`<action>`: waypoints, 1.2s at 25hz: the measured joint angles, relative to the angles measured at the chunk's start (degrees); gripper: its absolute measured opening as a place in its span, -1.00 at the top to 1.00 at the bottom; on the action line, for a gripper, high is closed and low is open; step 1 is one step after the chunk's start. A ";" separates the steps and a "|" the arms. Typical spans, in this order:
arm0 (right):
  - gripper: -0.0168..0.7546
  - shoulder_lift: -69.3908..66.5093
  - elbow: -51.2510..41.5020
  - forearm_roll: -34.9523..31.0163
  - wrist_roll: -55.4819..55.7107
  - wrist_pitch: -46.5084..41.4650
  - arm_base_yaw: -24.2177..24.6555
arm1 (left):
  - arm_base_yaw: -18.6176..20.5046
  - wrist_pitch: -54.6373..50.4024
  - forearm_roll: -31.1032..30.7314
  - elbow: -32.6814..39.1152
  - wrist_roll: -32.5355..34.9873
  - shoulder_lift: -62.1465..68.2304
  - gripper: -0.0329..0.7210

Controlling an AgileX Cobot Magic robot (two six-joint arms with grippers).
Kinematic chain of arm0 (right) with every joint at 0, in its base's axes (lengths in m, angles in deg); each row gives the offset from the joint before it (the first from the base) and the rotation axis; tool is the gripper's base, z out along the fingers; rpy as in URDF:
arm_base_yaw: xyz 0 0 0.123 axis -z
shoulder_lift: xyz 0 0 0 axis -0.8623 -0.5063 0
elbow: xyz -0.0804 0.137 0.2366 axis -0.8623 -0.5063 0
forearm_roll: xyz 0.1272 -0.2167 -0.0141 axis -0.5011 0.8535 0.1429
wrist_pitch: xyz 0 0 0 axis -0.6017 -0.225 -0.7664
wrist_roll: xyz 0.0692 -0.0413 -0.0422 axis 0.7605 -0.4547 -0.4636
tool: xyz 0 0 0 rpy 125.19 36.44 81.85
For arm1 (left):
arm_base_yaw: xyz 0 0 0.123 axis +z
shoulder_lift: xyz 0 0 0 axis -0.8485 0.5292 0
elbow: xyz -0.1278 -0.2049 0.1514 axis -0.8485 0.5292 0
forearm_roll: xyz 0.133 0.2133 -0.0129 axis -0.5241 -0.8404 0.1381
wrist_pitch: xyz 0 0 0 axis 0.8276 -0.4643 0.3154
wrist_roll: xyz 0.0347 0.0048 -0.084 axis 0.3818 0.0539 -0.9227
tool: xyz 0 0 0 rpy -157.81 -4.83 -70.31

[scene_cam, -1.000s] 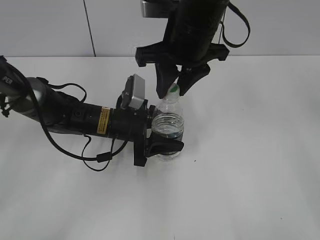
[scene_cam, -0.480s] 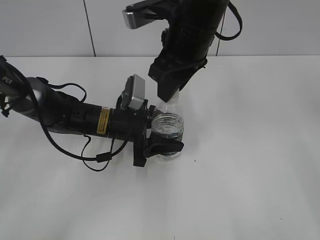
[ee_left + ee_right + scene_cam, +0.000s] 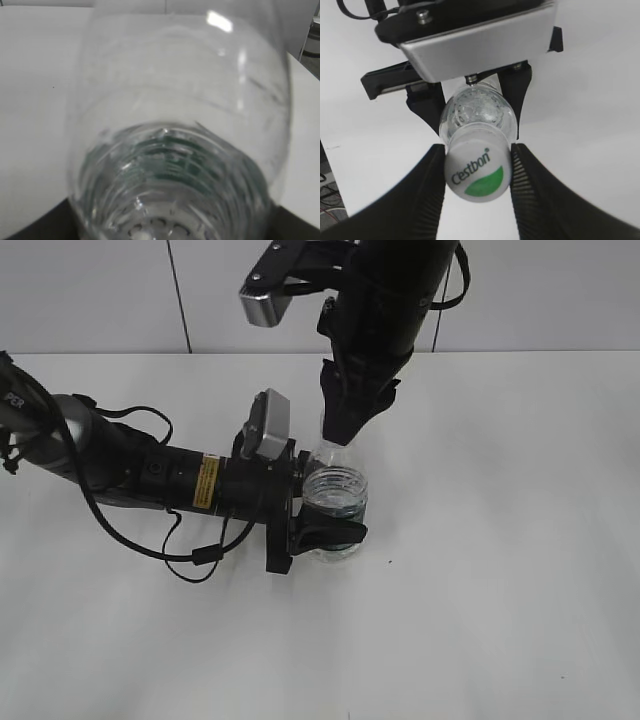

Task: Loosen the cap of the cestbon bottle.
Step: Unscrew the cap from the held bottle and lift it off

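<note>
The cestbon bottle (image 3: 336,492), clear plastic with a green label band, stands upright on the white table. My left gripper (image 3: 331,502) reaches in from the left and is shut on its lower body, and the bottle (image 3: 175,150) fills the left wrist view. My right gripper (image 3: 341,432) comes down from above and hides the cap in the exterior view. In the right wrist view the white cap (image 3: 477,172), with its green leaf mark, sits clamped between the two ribbed fingers (image 3: 432,192), and the right gripper (image 3: 477,147) is shut on it.
The left arm (image 3: 150,475) lies low along the table with a loose black cable (image 3: 200,558) beside it. Its wrist camera block (image 3: 268,425) stands close to the right gripper. A grey wall (image 3: 560,290) runs behind the white table (image 3: 500,620).
The right wrist has turned about the cap. Its fingers, first seen side by side, now stand edge-on, and its silver camera bracket has swung left. The left gripper and bottle stayed in place.
</note>
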 joint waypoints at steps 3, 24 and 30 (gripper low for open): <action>0.17 0.11 0.00 0.00 -6.34 0.00 0.00 | 0.00 0.04 0.00 0.00 0.00 0.00 -0.15; 0.17 0.19 0.00 -0.34 -22.82 -0.23 0.00 | 0.05 0.65 -0.90 0.00 -0.11 0.00 -0.15; 0.17 0.19 0.00 -0.38 -22.83 -0.40 0.00 | 0.05 0.78 -1.10 0.00 -0.16 0.00 -0.15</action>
